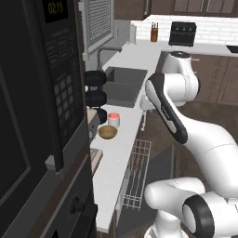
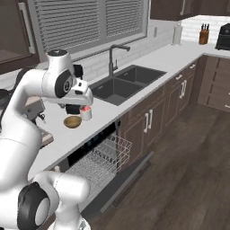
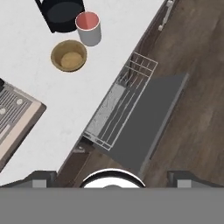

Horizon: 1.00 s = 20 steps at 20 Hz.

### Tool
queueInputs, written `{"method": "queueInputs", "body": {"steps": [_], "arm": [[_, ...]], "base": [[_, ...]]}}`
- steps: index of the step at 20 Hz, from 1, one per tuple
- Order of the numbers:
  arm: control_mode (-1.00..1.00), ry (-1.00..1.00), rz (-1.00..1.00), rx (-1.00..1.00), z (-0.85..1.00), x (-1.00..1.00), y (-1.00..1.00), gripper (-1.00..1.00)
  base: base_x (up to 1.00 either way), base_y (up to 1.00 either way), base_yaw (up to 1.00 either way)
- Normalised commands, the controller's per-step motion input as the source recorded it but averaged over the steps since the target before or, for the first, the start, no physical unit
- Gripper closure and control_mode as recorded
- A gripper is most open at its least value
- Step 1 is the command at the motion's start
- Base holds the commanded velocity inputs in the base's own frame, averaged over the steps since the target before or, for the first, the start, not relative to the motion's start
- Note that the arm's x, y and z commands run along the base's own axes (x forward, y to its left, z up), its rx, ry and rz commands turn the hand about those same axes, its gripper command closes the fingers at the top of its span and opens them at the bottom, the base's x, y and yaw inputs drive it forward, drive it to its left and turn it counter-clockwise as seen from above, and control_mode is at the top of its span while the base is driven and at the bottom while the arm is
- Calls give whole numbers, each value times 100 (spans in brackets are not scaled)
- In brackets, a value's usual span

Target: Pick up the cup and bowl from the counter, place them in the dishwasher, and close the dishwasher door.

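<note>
Nothing's been picked up yet: the cup (image 3: pixel 89 28) and bowl (image 3: pixel 69 56) sit side by side on the counter (image 3: pixel 65 100), back from its front edge, with the dishwasher door (image 3: pixel 146 120) down and the rack (image 3: pixel 120 107) slid out. The claw (image 3: pixel 111 177) hangs high above, jaws spread and empty, so it looks like the first reach. Next it probably needs to drop down over the cup and straddle it before squeezing.

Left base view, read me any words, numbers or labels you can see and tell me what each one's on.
"02:15", roughly; the digits are blurred: on the lit display of the black microwave.
Keypad buttons below that display: too small and blurred to read.
Nothing else carries readable text.
</note>
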Motion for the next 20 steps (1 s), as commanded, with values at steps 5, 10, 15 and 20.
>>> {"method": "queueInputs", "body": {"steps": [5,10,15,20], "arm": [[-100,8,-15,0,-6,60,0,-100],[-100,7,-11,4,-25,95,0,-100],[-100,2,-13,8,-57,99,0,-100],[-100,0,-10,9,-58,73,1,-100]], "base": [[0,0,0],[0,0,0],[0,0,0],[0,0,0]]}}
